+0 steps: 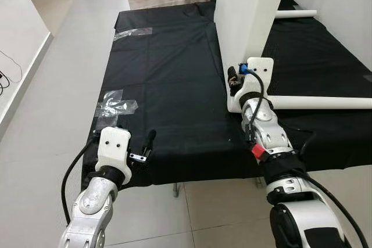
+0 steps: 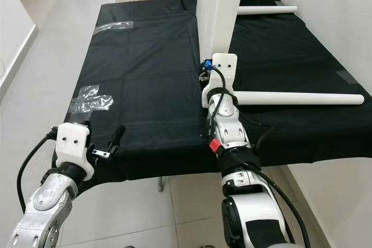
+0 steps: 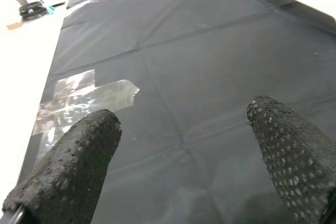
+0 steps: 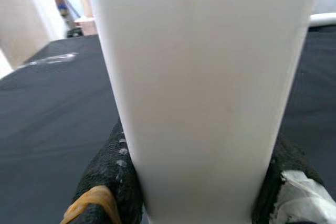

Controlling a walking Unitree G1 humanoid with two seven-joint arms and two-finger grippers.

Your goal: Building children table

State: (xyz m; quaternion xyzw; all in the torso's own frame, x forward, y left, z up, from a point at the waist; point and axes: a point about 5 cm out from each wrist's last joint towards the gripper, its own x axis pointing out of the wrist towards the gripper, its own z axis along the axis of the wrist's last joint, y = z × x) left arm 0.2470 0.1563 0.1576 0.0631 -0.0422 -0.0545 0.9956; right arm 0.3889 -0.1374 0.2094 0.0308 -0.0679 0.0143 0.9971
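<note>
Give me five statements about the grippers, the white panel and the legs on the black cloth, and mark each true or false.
1. The right gripper is shut on the upright white panel. True.
2. The left gripper holds a table leg. False: its fingers are open over the bare black cloth.
3. A white table leg lies on the cloth to the right of the panel. True.
4. Clear tape is stuck on the cloth near the left gripper. True.
5. The panel lies flat on the cloth. False: it stands upright.

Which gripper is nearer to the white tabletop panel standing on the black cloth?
Right. The right gripper is shut on the white panel at its lower edge; the left gripper hovers open over the black cloth, well aside.
</note>
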